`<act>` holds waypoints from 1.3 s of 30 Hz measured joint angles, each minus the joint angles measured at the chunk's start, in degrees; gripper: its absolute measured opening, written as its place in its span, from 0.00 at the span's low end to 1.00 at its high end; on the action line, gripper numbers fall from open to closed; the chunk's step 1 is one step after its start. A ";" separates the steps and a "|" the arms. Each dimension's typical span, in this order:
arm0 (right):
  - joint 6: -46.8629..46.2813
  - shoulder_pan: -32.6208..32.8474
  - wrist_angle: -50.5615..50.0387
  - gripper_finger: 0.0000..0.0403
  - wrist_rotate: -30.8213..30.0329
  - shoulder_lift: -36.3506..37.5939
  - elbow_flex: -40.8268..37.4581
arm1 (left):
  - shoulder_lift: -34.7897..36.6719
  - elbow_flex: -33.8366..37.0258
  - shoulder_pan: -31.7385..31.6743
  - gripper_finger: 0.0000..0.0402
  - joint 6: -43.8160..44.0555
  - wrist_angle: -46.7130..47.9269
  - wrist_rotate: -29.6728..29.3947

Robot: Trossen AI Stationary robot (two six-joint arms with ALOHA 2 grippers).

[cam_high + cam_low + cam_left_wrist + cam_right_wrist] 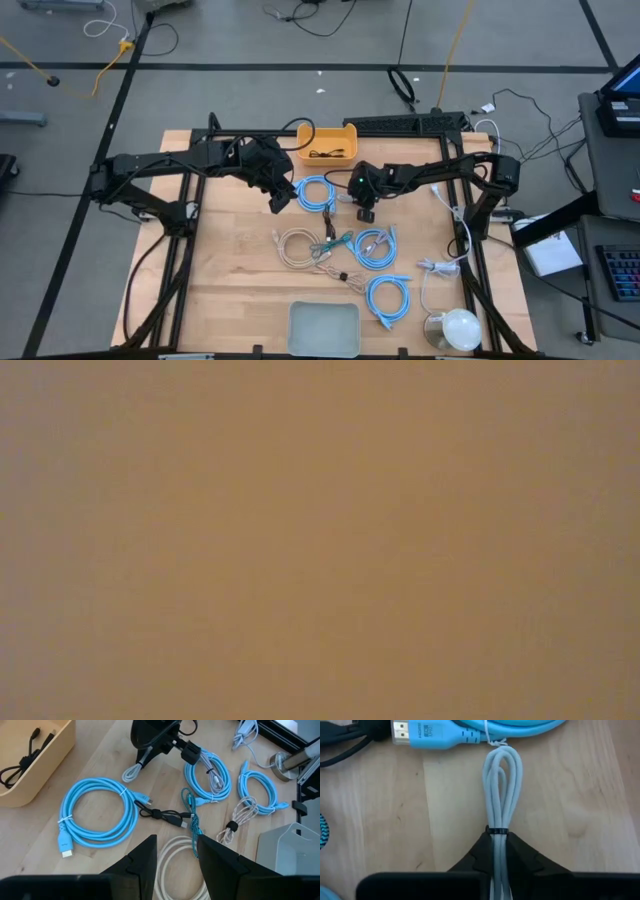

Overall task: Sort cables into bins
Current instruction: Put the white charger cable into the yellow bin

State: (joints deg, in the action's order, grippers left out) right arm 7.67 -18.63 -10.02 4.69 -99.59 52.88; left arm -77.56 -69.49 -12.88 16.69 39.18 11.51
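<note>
My right gripper [499, 851] is low over the table's middle, shut on a short grey cable [501, 795] folded into a bundle. My left gripper [176, 851] hangs open above the table left of it, over a beige coil [172, 867], holding nothing. Light-blue coils [315, 192] [376, 247] [388, 298] lie flat on the wood. Thin black [160, 814] and teal [192, 820] cables lie between them. The orange-yellow bin [348, 132] stands at the far edge with a black cable [322, 153] inside. The pale grey bin [323, 328] sits at the near edge. The low view shows nothing. My right gripper pinches the grey bundle between its two fingers [481, 852], just behind the black tie band [497, 831]. The fingers slant down from the table's right side and lie along the bundle. The looped end [131, 774] reaches forward out of the fingers and lies on the wood.
A white dome [455, 328] and a loose white cord with plug [435, 265] sit at the near right. A light-blue plug [427, 732] lies just beyond the grey bundle's loop. Another pale tied bundle [235, 822] lies near the grey bin's corner [287, 850].
</note>
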 joint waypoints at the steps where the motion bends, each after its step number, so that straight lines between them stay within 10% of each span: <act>1: -0.66 0.00 -0.06 0.06 0.01 0.35 -0.02 | 0.00 0.00 0.00 0.36 0.00 0.00 0.00; 17: 13.74 -0.42 -6.50 0.05 -12.27 13.07 16.16 | 0.00 -0.01 0.04 0.36 -1.29 -0.16 -0.97; 39: 28.45 -11.16 -17.87 0.08 -10.52 -5.29 33.14 | 0.00 -0.02 2.12 0.36 -0.91 1.38 -1.03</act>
State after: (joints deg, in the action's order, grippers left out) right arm 36.13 -29.79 -27.89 -5.83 -104.88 86.02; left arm -77.56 -69.52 -10.76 15.78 40.56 10.48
